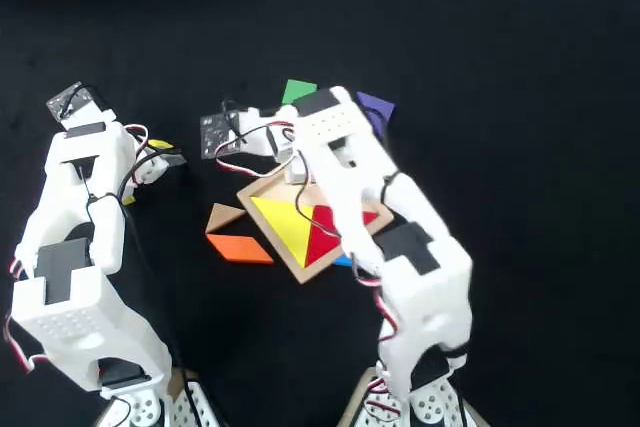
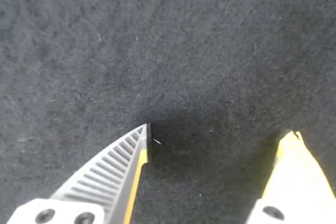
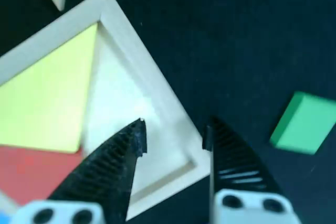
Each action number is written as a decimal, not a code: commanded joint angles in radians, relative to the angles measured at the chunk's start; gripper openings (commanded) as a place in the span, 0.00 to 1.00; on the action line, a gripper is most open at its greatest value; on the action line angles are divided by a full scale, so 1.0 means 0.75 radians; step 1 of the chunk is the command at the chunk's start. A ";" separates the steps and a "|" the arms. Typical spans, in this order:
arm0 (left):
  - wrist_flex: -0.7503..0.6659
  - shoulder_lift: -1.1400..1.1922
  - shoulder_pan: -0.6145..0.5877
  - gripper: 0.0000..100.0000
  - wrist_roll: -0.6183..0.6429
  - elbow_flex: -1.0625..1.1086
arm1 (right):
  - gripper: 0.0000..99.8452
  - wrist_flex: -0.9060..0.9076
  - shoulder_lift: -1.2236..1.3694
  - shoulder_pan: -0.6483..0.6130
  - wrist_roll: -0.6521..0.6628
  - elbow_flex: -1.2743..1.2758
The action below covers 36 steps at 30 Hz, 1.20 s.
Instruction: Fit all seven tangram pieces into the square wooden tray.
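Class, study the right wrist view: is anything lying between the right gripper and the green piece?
Nothing visible does. The right gripper hangs open above a corner of the wooden tray, and bare black cloth lies between it and the green piece.

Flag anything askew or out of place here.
The square wooden tray lies turned cornerwise on the black cloth, and the open right gripper is poised astride its corner rim, one finger inside, one outside. Nothing looks damaged.
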 commanded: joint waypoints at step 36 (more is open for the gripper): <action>-0.018 -0.014 -0.001 0.37 0.014 -0.017 | 0.01 0.855 1.010 0.192 -0.526 -1.842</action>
